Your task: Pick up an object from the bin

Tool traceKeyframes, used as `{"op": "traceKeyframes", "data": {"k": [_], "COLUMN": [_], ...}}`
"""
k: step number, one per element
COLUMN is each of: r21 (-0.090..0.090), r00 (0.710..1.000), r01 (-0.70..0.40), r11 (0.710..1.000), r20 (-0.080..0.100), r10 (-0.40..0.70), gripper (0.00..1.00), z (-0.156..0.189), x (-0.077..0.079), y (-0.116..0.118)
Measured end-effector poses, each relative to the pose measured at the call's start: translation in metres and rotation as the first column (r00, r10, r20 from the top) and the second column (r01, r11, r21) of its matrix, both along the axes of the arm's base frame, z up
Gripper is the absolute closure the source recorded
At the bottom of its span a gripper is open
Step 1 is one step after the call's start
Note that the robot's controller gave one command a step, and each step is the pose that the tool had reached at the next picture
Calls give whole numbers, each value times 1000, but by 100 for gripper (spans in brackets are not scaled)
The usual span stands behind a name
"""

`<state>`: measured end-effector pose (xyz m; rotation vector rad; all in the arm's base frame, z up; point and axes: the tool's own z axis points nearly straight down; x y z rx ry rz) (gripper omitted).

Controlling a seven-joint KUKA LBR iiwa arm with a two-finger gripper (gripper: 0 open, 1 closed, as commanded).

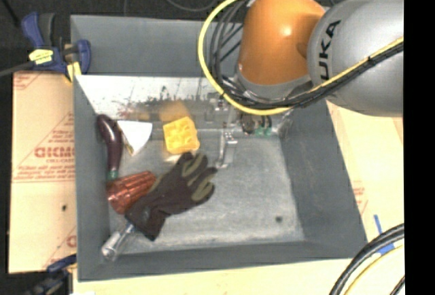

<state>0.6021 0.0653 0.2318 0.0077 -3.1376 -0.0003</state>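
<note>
Bin (pixel 272 209), left side: purple eggplant (pixel 110 144), white wedge (pixel 136 134), red ribbed piece (pixel 130 190) | left of centre: dark glove (pixel 170 195), long axis near-left to far-right, tip end just beside claw; yellow block (pixel 180 135) beyond it | centre: claw (pixel 228 149) low, nothing seen in it, opening cannot tell | judgement: glove nearest, lying left and nearer.

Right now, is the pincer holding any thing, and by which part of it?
Nothing that I can see. The pincer hangs right of the yellow block, near the top end of the dark glove.
</note>
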Motion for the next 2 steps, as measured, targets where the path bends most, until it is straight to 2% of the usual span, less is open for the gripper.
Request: {"op": "traceKeyframes", "data": {"k": [1, 2], "r21": [1, 1], "r00": [1000, 1000], "r01": [1, 18], "r11": [1000, 1000], "r20": [8, 18], "r10": [-1, -18], "gripper": [0, 0], "z": [5, -26], "x": [1, 5], "y": [0, 7]}}
